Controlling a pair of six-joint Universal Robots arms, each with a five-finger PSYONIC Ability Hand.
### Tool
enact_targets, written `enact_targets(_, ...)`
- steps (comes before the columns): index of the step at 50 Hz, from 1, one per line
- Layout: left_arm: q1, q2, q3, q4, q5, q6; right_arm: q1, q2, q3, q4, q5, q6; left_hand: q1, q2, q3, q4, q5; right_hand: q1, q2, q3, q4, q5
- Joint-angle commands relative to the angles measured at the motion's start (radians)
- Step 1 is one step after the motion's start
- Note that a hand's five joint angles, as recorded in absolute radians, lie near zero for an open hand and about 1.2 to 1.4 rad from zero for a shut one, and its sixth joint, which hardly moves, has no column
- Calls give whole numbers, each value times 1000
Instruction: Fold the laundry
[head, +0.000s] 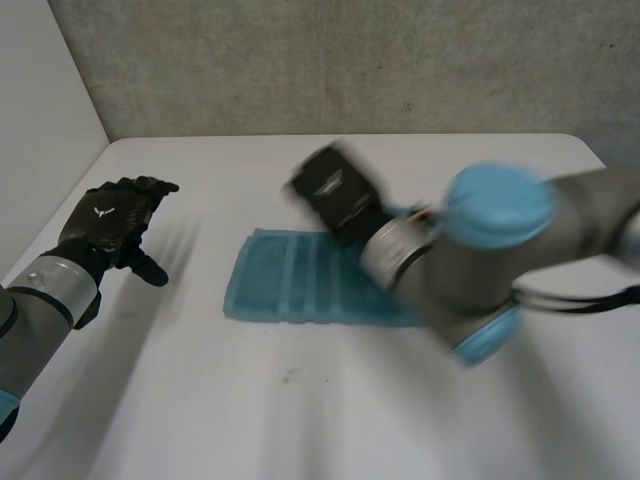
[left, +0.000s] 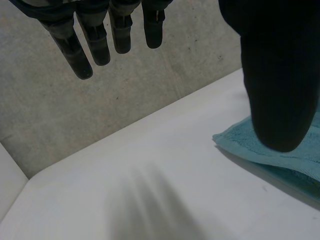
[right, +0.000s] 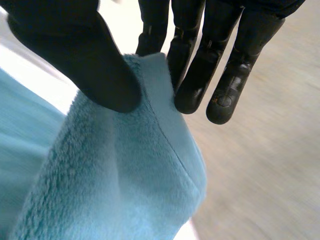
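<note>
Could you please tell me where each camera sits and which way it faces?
Head view: between and behind the arms, looking down at the table; both arms, the left hand and the right hand show.
Left wrist view: on the left wrist, looking along the open left hand toward the grey wall; its fingers and thumb show.
Right wrist view: on the right wrist; its thumb and fingers pinch the blue towel at its edge.
Shared: all three show the towel.

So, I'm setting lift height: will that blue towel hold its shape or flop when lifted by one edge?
Probably floppy: the towel bends and hangs from where the right robot hand pinches it. Its fuzzy pile looks grippy, so it seems unlikely to slip from the pinch. Pushed across the white table, it would likely bunch rather than slide.
</note>
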Motion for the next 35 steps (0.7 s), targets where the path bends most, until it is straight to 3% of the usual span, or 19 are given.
enact_targets(1,-3,0,0,-2,0,0,156,218,-36,-7,-16,-7,-21,-32,-42,-33,-47,-49,-264,-274,-279,-239)
enact_targets(5,-11,0,0,0,0,0,147,179,-46,2,102,13,-21,-32,-42,-33,-47,-728,-943,-954,-958,-918)
enact_targets(8,-15,-2,0,0,0,0,109,70,-34,10,206,79,-21,-32,-42,-33,-47,-789,-1005,-1015,-1020,-980)
enact_targets(12,-30,-3,11,2,3,0,-40,-75,37,36,257,264,-21,-32,-42,-33,-47,-789,-1005,-1015,-1020,-980)
enact_targets(18,-106,-26,61,2,2,-3,-185,-191,187,121,199,475,-18,-29,-39,-30,-44,-789,-1005,-1015,-1020,-980)
enact_targets(28,-234,-98,141,-5,-11,-3,-398,-226,427,192,56,490,-12,-23,-33,-24,-38,-789,-1005,-1015,-1020,-980)
enact_targets(30,-250,-103,155,-8,-21,-5,-447,-222,492,143,-1,492,-12,-23,-33,-24,-38,-622,-837,-848,-852,-812)
enact_targets(35,-271,-110,198,-46,-75,-11,-482,-206,530,73,-42,493,-12,-23,-33,-24,-38,-316,-531,-542,-546,-506)
